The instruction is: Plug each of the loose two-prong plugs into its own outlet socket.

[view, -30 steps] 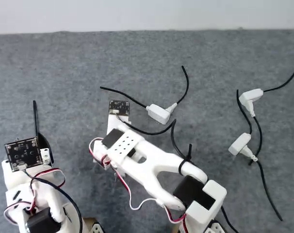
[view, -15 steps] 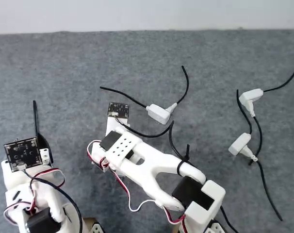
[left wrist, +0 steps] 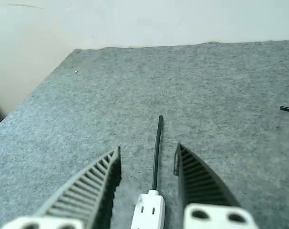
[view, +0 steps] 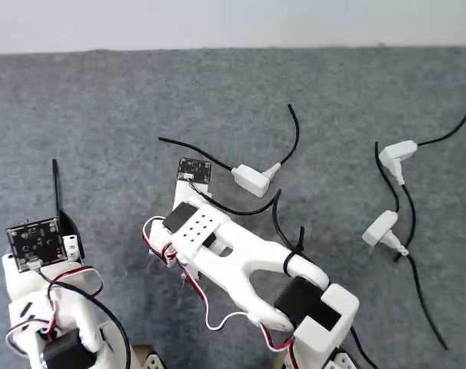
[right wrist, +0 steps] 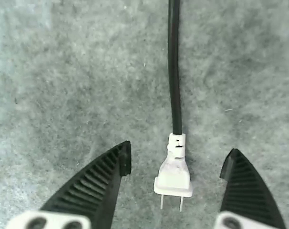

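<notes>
- High view, looking down: the grey table point(view: 102, 115) carries both arms, the left arm point(view: 37, 261) at the near left corner and the right arm point(view: 233, 257) stretched across the middle.
- Left wrist view: the left gripper point(left wrist: 148, 149) is partly open and grips nothing. Its ribbed black jaws stand on either side of a white socket point(left wrist: 148, 214), with a gap showing on each side.
- The socket lies flat on the table with its slots facing up, and the socket cord point(left wrist: 157, 143) runs straight out past the jaw tips to a cut end.
- Right wrist view: the right gripper point(right wrist: 179, 148) is wide open and holds nothing.
- A white plug point(right wrist: 173, 179) lies on the table between its jaws, well clear of both, with its two prongs pointing back toward the gripper.
- The plug cord point(right wrist: 173, 71) leads straight away from the plug.
- From above, another white piece point(view: 251, 181) with black cords lies just beyond the right arm's tip.
- Two more point(view: 397, 154) point(view: 383, 228) lie near each other at the far right, well apart from both arms. I cannot tell whether these are plugs or sockets.
</notes>
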`<state>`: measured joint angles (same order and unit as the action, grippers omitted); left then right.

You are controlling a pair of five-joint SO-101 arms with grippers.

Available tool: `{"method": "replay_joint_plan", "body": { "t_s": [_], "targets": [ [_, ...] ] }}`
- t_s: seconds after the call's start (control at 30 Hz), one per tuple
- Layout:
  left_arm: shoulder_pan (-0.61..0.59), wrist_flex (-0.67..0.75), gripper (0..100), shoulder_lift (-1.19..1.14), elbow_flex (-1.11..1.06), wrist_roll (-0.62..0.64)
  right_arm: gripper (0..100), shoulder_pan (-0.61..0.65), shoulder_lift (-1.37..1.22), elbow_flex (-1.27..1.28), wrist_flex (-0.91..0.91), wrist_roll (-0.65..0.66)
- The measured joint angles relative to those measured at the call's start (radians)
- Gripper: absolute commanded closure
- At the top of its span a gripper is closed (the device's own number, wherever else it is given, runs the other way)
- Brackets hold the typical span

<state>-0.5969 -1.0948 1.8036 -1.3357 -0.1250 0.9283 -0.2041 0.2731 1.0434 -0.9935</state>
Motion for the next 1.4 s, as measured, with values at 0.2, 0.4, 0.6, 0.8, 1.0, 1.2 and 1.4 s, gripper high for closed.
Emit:
{"method": "replay_joint_plan", "body": {
  "t_s": [0.2,0.4,0.6,0.8,1.0,1.2,1.4],
  "targets": [
    [0.000,0.000,81,0.000,0.000,0.000,70.7,0.000,0.000,0.000,0.000,0.000],
    [0.000,0.003,81,0.000,-0.015,0.000,70.7,0.000,0.000,0.000,0.000,0.000],
    [0.000,0.012,81,0.000,-0.015,0.000,70.7,0.000,0.000,0.000,0.015,0.000],
    [0.000,0.012,81,0.000,-0.015,0.000,70.7,-0.005,0.000,-0.035,0.098,0.021],
    [0.000,0.012,81,0.000,-0.015,0.000,70.6,-0.034,-0.086,-0.049,0.103,0.038],
    [0.000,0.012,81,0.000,-0.015,0.000,70.6,-0.041,-0.204,-0.143,0.110,0.040],
    [0.000,0.012,81,0.000,-0.015,0.000,70.6,-0.041,-0.216,-0.172,0.141,0.040]
  ]
}}
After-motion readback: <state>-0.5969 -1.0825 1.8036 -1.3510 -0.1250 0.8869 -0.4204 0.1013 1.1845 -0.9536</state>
